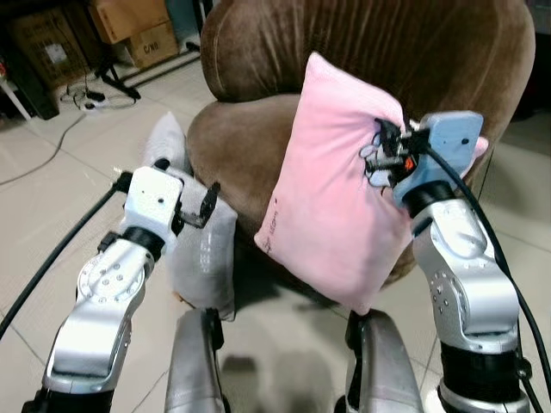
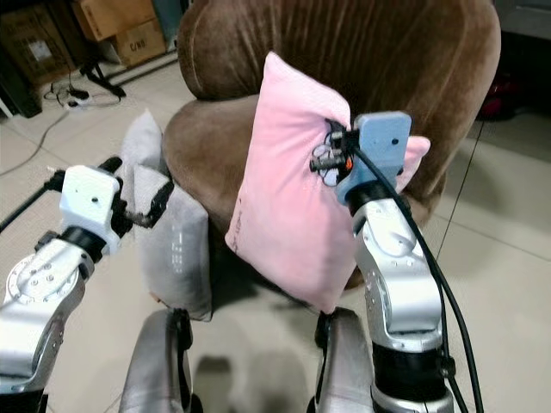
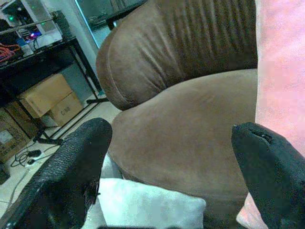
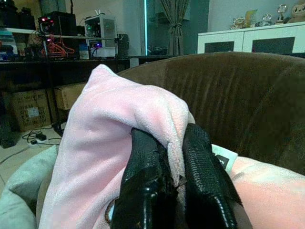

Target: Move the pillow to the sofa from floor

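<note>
A pink pillow (image 1: 331, 185) hangs in the air in front of the brown sofa (image 1: 258, 52), its lower corner below the seat edge. My right gripper (image 4: 172, 162) is shut on the pillow's upper edge, with pink fabric (image 4: 143, 114) bunched between the black fingers (image 4: 143, 181). My left gripper (image 1: 205, 206) stands open to the left of the sofa seat, nothing between its fingers (image 3: 71, 167). It hovers above a grey pillow (image 1: 202, 249) that leans against the sofa's base on the floor.
Cardboard boxes (image 1: 138, 26) and a shelf frame stand at the back left, with cables (image 1: 77, 99) trailing over the tiled floor (image 1: 52, 189). A white cabinet (image 4: 252, 40) stands behind the sofa. My two legs (image 1: 194, 361) show at the bottom.
</note>
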Robot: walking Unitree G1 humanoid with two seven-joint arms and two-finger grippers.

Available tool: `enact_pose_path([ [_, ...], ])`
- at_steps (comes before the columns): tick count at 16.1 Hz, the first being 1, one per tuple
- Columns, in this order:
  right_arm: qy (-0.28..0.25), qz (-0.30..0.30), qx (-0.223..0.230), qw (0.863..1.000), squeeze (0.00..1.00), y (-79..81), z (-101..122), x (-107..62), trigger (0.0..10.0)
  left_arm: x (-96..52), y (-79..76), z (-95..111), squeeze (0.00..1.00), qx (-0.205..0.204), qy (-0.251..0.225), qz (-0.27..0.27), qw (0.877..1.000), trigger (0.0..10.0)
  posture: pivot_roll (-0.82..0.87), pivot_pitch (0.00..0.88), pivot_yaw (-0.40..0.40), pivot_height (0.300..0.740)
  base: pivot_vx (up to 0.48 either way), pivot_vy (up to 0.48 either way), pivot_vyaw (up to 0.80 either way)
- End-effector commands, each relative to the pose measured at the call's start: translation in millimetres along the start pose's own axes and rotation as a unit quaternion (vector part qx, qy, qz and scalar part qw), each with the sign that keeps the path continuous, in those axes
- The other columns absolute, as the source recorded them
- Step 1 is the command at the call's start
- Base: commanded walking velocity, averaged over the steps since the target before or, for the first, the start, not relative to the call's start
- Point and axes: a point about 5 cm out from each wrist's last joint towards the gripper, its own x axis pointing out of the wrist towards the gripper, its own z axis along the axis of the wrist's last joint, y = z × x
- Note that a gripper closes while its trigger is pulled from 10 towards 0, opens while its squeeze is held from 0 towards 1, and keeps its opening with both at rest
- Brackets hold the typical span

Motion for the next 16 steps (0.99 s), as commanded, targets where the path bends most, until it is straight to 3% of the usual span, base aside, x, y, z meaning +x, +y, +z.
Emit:
enact_pose_path([
  [1,-0.050,-0.013,-0.005,0.999,0.00,-0.9,19.6,1.1,10.0,1.1,3.5,6.0,0.43,-0.011,-0.008,0.014,1.000,10.0,-0.16,0.000,0.046,0.542,0.000,0.000,0.00],
  [2,-0.052,-0.012,-0.004,0.999,0.00,-1.2,19.8,1.7,10.0,2.5,3.4,7.6,0.25,-0.022,-0.012,0.017,1.000,10.0,-0.16,0.000,0.046,0.547,0.000,0.000,0.00],
  [6,-0.028,-0.016,0.017,0.999,0.00,-2.9,10.5,0.8,10.0,4.2,2.9,4.0,0.00,-0.008,-0.009,0.021,1.000,10.0,-0.16,0.000,0.042,0.577,0.000,0.000,0.00],
  [16,-0.009,-0.044,0.029,0.999,0.00,-8.6,1.0,-4.8,10.0,5.4,0.6,1.6,0.00,0.002,-0.005,0.017,1.000,10.0,-0.17,0.000,0.049,0.637,0.000,0.000,0.00],
])
